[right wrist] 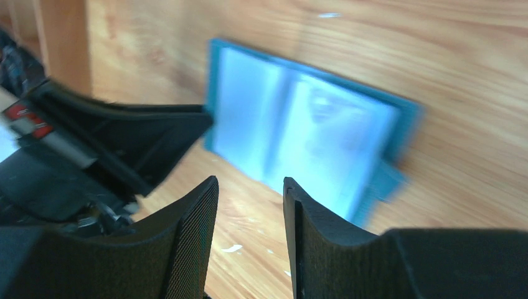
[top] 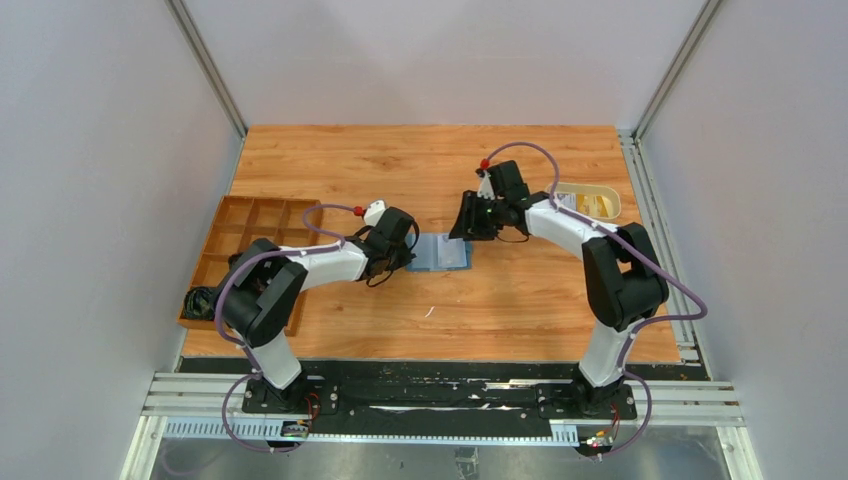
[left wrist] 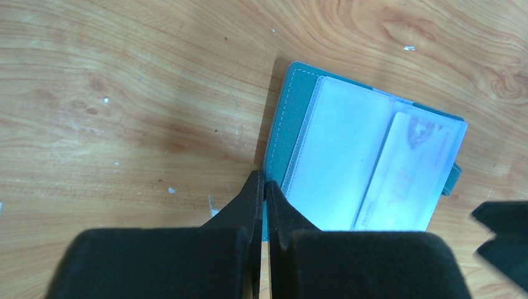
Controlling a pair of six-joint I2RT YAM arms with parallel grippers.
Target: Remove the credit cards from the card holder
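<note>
Lying open and flat near the middle of the tabletop [top: 330, 150], the card holder [top: 441, 252] shows its clear plastic sleeves face up inside a blue-green cover. One whitish card [left wrist: 411, 168] sits in the right-hand sleeve; the sleeve beside it looks blank. A small closure tab [left wrist: 455, 177] sticks out from the holder's right edge.

The left gripper [left wrist: 264, 187] is clenched, its fingertips pressed together with their tips at the holder's left edge (whether they pinch the cover or only bear on it cannot be told). The right gripper [right wrist: 249, 187] hangs above the holder's right half with its jaws parted and nothing between them; its own view is blurred.

A wooden compartment tray [top: 250, 232] lies along the tabletop's left edge, with a dark bundle of cable [top: 200, 300] in a compartment at its near end; its other compartments show only wood. A cream oval dish [top: 612, 198] stands by the right edge, toward the far corner, with a yellow card [top: 600, 206] in it and something whitish next to that, too small to make out.

Bare wood surrounds the holder on every side, the widest stretch running to the right edge; the tray and the dish both stand well apart from it.

Faint letters along the card in the sleeve read "VIP", and a bluish-purple mark at its far end is unreadable.
</note>
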